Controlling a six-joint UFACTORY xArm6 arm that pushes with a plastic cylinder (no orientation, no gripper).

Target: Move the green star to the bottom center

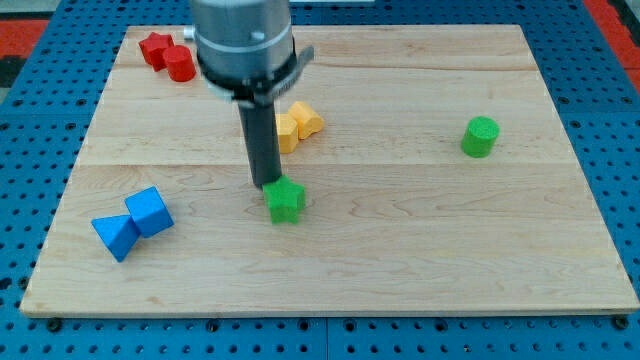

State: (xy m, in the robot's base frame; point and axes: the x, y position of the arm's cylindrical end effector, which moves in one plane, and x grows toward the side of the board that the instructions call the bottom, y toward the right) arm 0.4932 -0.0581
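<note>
Green star (286, 201): lies flat on the wooden worktop (400, 250), a little to the view's left of centre and roughly midway between the view's top and bottom.

End effector: a straight dark rod with no jaws, so it neither opens nor holds anything. My tip (267, 184) stands at the star's upper-left edge, touching it or just beside it; actual contact cannot be told.

Yellow blocks (298, 125): two pieces pressed together, just toward the view's top from the star, partly hidden behind the rod; shapes unclear.

Blue cube (150, 211) and blue triangular block (115, 235): touching each other, well apart from the star, at the view's lower left.

Green cylinder (480, 136): upright, alone, well off toward the view's right.

Red blocks (168, 56): two together at the view's top left corner, beside the arm's grey housing (243, 45); shapes uncertain.
</note>
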